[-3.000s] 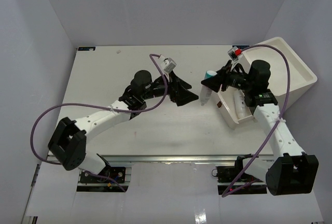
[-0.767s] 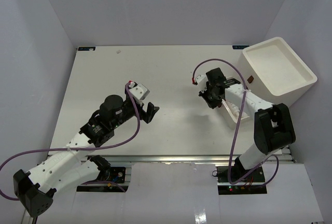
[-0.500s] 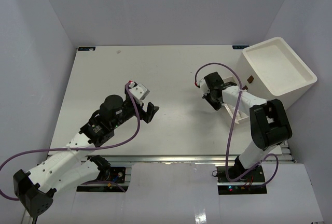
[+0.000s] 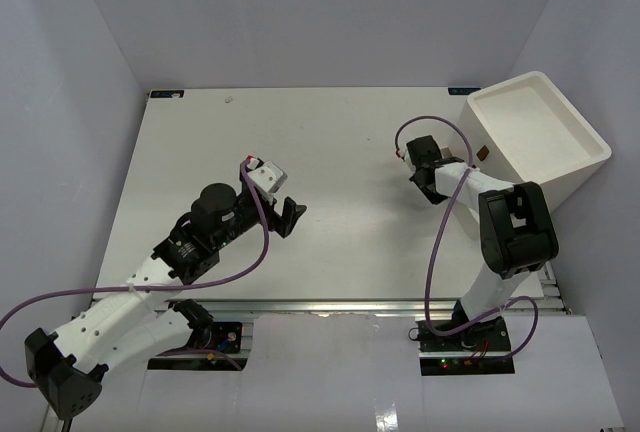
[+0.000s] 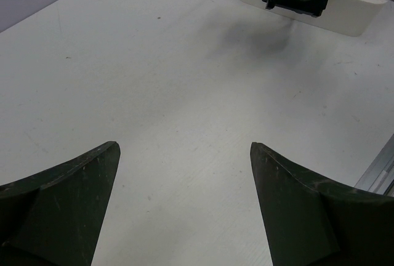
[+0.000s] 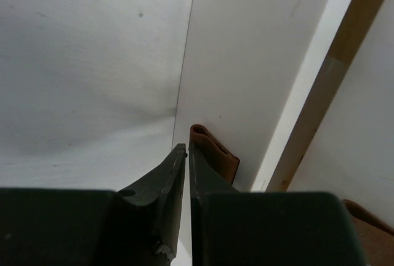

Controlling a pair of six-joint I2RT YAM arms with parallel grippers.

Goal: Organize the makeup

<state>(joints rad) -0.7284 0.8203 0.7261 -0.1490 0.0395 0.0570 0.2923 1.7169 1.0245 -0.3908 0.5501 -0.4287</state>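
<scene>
1. Makeup cannot be made out in any view. Whether any of it lies under the right arm cannot be told.
2. The right gripper [image 6: 186, 149] has its two dark fingers pressed together, with only a thin slit between the tips, and it pinches nothing.
3. Its tips point at the foot of a white wall where the wall meets the table [image 4: 330, 152].
4. A brown tab [image 6: 212, 155] sits against that wall, just beside the fingertips. Whether they touch it is unclear.
5. A pale wooden strip runs up the right side of the right wrist view.
6. From above, the right arm is folded back on itself at the right of the table, close to the big white bin [image 4: 540, 77], which stands at the far right corner.
7. The left gripper [image 5: 183, 148] is spread wide and holds nothing, with bare table between its fingers.
8. It hangs over the middle left of the table, well apart from the right arm.
9. In the left wrist view a low white tray [image 5: 345, 23] shows far ahead, with the right arm's wrist over it.
</scene>
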